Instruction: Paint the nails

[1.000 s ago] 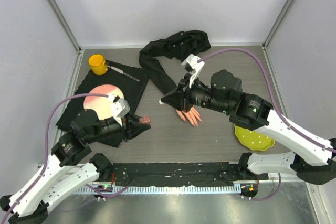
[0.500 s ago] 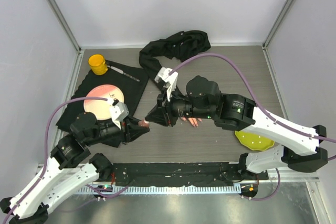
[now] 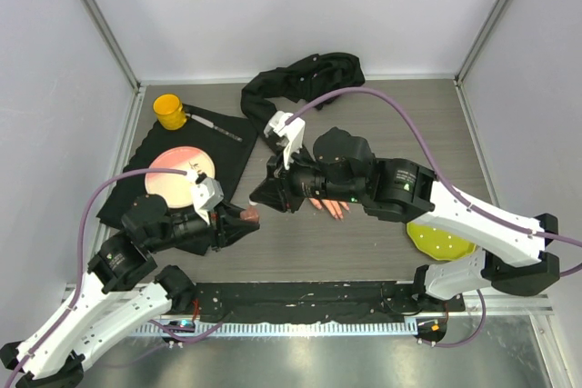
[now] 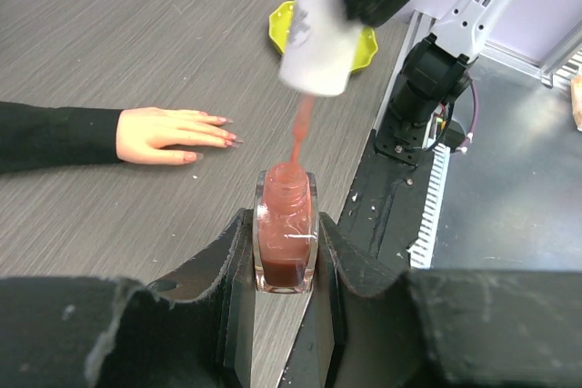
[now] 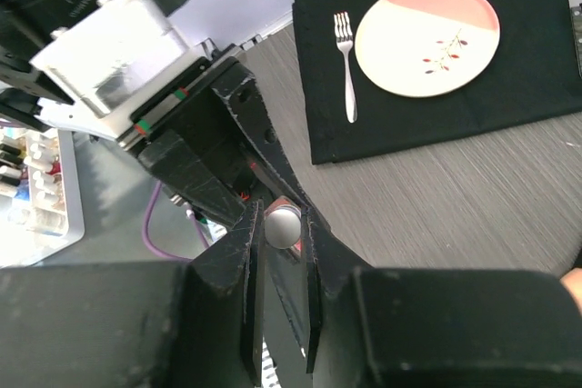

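Note:
The pale mannequin hand [image 4: 164, 130] lies flat on the grey table, its black sleeve [image 4: 50, 136] running to the back. Its pinkish-red nails [image 4: 225, 136] tip the fingers. In the top view only the fingertips [image 3: 335, 209] show below my right arm. My left gripper [image 4: 285, 224] is shut on an open bottle of pink polish [image 4: 285, 243] and holds it upright; it also shows in the top view [image 3: 247, 215]. My right gripper [image 5: 282, 220] is shut on the white cap [image 5: 283, 227]. The cap [image 4: 318, 29] hangs over the bottle, and its brush stem [image 4: 301, 134] reaches down to the neck.
A pink and white plate [image 5: 427, 38] and a fork [image 5: 346, 65] lie on a black cloth [image 3: 227, 147] at the left. A yellow cup [image 3: 169, 110] and a table knife sit behind it. A yellow-green dish [image 3: 438, 242] lies at the right front.
My right gripper with the cap has swung left, from over the mannequin hand to above the bottle in my left gripper. The left arm has hardly moved.

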Motion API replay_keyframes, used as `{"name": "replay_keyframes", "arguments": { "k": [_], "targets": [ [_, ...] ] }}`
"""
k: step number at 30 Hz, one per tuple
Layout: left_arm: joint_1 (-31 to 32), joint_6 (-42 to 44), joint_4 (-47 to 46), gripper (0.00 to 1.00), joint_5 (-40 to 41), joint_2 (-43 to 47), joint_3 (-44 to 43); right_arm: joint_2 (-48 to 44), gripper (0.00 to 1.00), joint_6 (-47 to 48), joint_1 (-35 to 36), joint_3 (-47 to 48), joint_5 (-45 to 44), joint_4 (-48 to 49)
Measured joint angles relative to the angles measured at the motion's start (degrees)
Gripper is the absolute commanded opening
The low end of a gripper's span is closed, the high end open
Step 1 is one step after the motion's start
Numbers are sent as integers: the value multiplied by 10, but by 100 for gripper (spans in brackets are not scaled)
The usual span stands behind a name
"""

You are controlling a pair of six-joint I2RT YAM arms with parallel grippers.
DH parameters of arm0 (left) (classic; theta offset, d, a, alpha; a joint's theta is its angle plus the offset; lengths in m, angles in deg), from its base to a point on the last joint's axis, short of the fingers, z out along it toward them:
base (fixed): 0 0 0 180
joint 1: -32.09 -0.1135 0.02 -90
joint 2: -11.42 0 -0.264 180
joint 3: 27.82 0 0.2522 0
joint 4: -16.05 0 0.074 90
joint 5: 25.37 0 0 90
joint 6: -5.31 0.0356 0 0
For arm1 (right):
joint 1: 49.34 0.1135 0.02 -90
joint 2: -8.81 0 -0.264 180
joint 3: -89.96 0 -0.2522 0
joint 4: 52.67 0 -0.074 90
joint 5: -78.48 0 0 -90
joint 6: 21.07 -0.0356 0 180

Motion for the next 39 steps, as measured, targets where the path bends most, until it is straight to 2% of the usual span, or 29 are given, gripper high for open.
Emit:
{"name": "replay_keyframes", "arguments": {
  "k": [17,39],
  "targets": [
    [0,0,7,0,-2,0,0,14,1,2,0,2,-17,-14],
    [0,1,9,0,-3,0,0,26,1,2,0,3,9,-16]
  ]
}}
